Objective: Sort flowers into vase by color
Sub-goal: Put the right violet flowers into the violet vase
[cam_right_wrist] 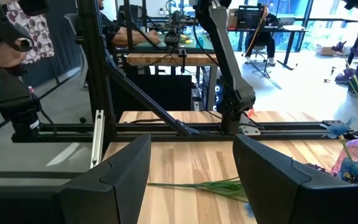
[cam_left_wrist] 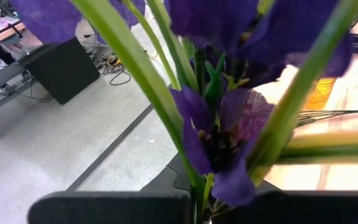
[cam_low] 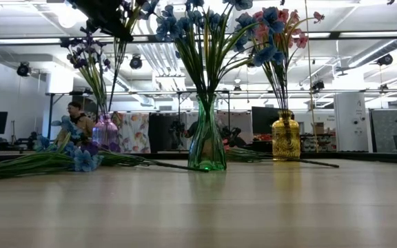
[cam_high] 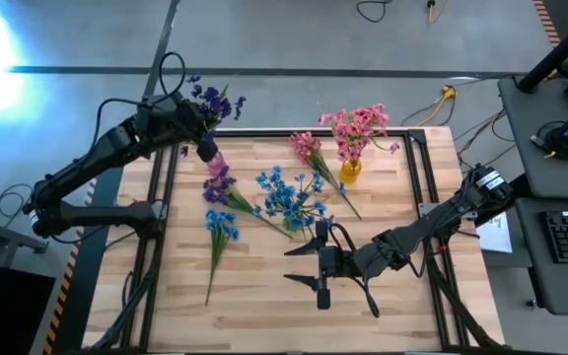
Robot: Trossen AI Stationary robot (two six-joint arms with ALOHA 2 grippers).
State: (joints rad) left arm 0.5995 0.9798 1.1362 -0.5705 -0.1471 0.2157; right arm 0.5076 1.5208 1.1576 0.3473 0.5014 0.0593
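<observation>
With the purple sprig [cam_high: 213,100] clamped between the closed jaws of the left gripper [cam_high: 202,126] just above the pink vase [cam_high: 215,161], its stem should be lowered straight into the neck, while the right gripper [cam_high: 320,264] waits open-jawed.

I'm getting overhead looking straight down, low cam level w/ tabletop [cam_low: 253,207]; both showing the vases; wrist cams peering past jaws.
</observation>
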